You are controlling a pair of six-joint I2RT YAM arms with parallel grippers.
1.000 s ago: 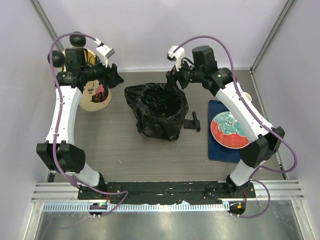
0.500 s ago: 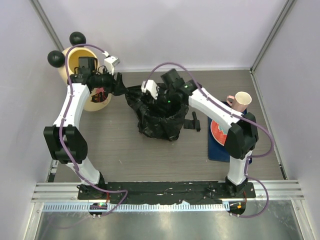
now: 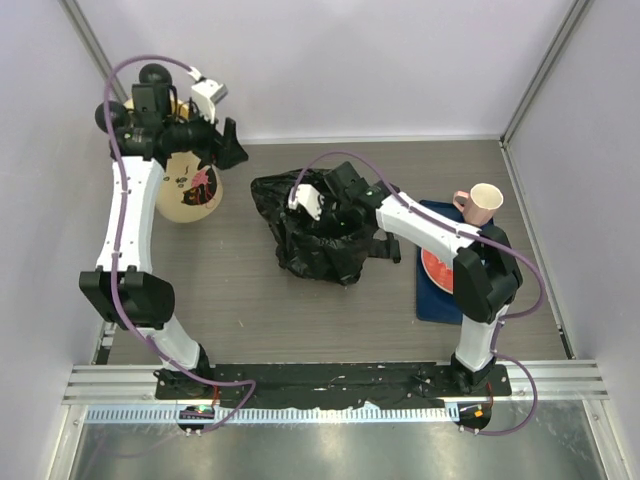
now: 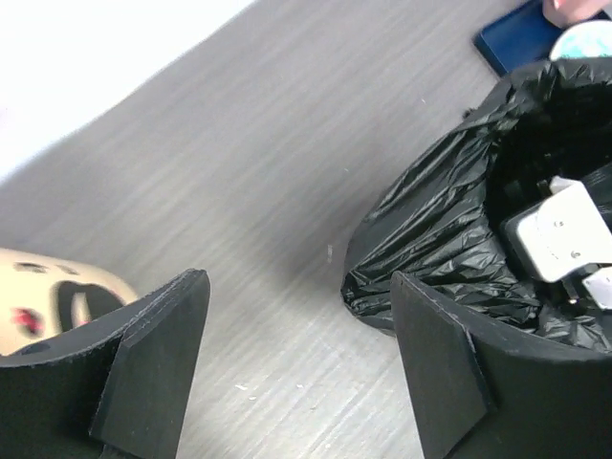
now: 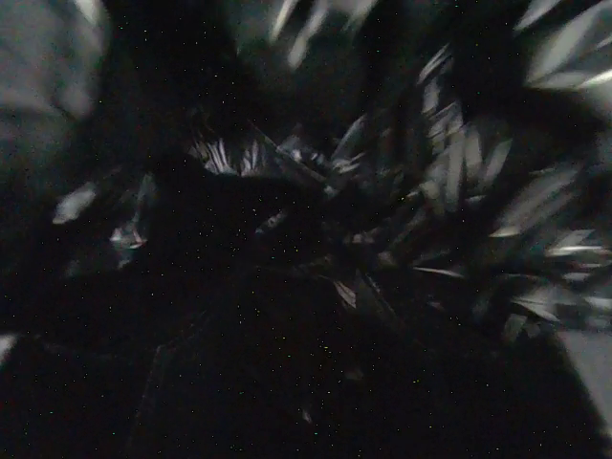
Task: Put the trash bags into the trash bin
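The black trash bag stands crumpled and open-mouthed on the table's middle; it also shows in the left wrist view. The cream trash bin with two black ball ears stands at the back left, and its side shows in the left wrist view. My left gripper is open and empty, high beside the bin's right side and left of the bag, with bare table between its fingers. My right gripper reaches down into the bag's mouth. Its wrist view shows only dark crinkled plastic, with the fingers hidden.
A blue mat with a red plate lies at the right under the right arm. A pink-handled cup stands behind it. A small black object lies just right of the bag.
My left gripper has dipped and risen again beside the bin. My right gripper has sunk lower and nearer inside the bag, and the bag has slumped a little.
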